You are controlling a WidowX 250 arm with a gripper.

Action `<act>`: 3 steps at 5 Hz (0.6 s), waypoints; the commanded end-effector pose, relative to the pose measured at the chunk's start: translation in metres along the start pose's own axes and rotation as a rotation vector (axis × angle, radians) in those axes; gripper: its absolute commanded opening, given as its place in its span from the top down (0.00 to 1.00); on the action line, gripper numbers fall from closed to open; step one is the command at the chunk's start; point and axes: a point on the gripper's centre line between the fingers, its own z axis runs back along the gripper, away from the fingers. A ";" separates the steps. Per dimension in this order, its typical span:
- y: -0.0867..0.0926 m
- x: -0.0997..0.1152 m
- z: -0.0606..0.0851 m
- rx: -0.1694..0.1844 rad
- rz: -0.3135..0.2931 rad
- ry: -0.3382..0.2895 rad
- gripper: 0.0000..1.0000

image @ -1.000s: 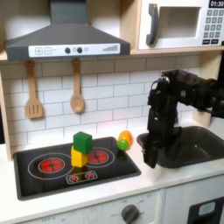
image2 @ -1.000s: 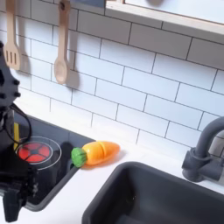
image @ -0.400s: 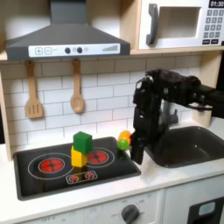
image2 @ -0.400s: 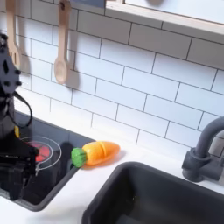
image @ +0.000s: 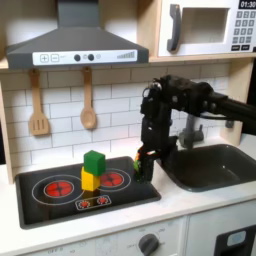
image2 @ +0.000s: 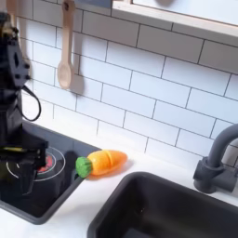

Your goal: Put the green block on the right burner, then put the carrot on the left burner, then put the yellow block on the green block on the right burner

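While the green block (image: 94, 161) sits atop the yellow block (image: 90, 180), the gripper (image: 142, 167) hovers spread wide at the carrot's (image2: 103, 163) nine o'clock in the second exterior view.

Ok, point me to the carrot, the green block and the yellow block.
carrot (image2: 105, 163): second exterior view, on its orange body.
green block (image: 94, 162): first exterior view, front face.
yellow block (image: 90, 181): first exterior view, front face, under the green one.
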 end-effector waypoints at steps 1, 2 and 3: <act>0.006 0.024 -0.006 0.003 0.050 0.012 0.00; 0.006 0.033 -0.012 0.020 0.061 0.022 0.00; 0.005 0.032 -0.011 0.009 0.063 0.019 0.00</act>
